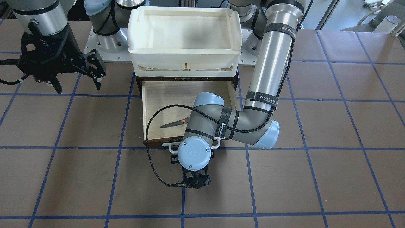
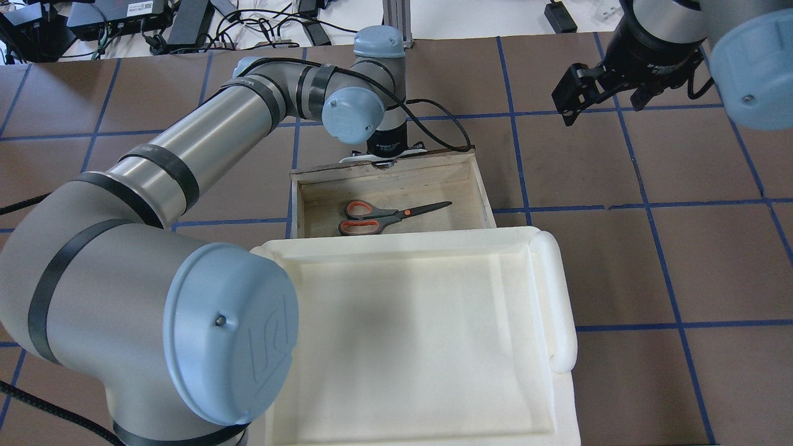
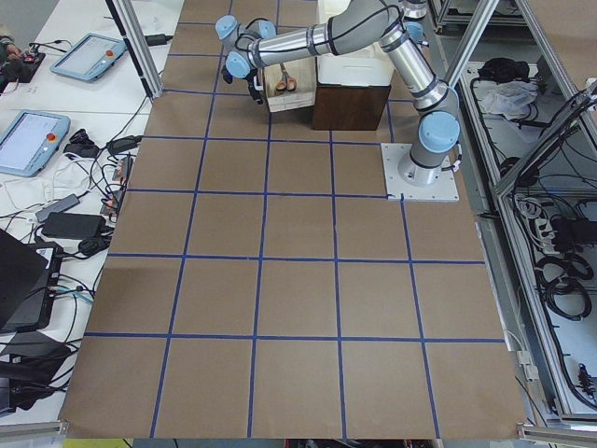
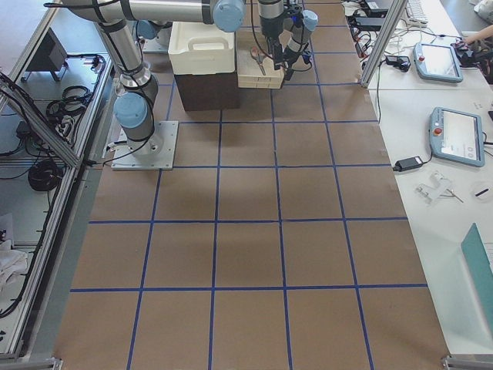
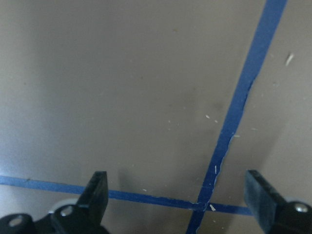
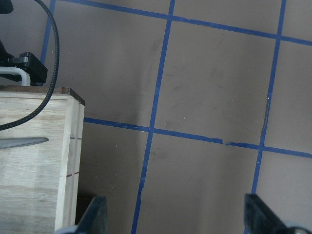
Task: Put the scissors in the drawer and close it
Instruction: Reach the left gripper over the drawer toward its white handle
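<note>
The scissors (image 2: 384,217), with orange-lined loops, lie flat inside the open wooden drawer (image 2: 461,214). In the front-facing view only their dark blades (image 1: 174,123) show past the left arm. My left gripper (image 5: 176,178) is open and empty. It points down over the brown table just outside the drawer's dark front, by the white bar handle (image 1: 171,148), and it shows below its wrist in the front-facing view. My right gripper (image 1: 78,87) is open and empty, raised above the table well off to the drawer's side. Its wrist view shows the drawer's corner (image 6: 68,146) and a blade tip (image 6: 24,142).
A white foam tray (image 1: 185,55) sits on top of the dark cabinet, above the drawer; it also shows in the overhead view (image 2: 551,297). The left arm's wrist joints hang by the drawer's front. Blue tape lines grid the brown table.
</note>
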`<state>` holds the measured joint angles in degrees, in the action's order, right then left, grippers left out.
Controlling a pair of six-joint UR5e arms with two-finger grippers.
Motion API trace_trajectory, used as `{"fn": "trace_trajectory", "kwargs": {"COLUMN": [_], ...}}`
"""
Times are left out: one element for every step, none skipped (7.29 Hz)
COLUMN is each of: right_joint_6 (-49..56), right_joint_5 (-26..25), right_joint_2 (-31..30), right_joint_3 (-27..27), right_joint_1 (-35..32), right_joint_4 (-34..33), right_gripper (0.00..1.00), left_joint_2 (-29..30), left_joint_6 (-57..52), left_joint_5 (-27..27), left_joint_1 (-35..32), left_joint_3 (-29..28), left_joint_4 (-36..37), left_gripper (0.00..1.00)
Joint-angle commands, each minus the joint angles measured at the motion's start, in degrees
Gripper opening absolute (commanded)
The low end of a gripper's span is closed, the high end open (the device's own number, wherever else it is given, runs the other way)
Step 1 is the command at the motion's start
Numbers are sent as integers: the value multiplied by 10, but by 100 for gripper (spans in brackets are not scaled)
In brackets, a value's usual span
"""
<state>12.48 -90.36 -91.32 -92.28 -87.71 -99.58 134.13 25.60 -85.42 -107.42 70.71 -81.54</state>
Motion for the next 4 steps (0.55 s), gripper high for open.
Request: {"fn": "trace_trajectory", "kwargs": {"right_joint_6": [0, 0, 0, 0], "right_joint_5": [0, 0, 0, 0], "right_joint_2": [0, 0, 0, 0], "right_joint_3": [0, 0, 0, 0], "right_joint_1": [0, 0, 0, 0], "right_joint_4": [0, 0, 0, 1], "right_gripper": [100, 100, 100, 100], "left_joint_2": [-12, -16, -19, -20], "left_joint_6": [0, 0, 1, 1], "left_joint_5": [3, 3, 4, 10], "left_joint_1": [1, 2, 3, 2], "left_joint_3": [0, 0, -1, -3], "left_joint_4": [-6, -6, -6, -6], "left_gripper": [100, 100, 100, 100]}}
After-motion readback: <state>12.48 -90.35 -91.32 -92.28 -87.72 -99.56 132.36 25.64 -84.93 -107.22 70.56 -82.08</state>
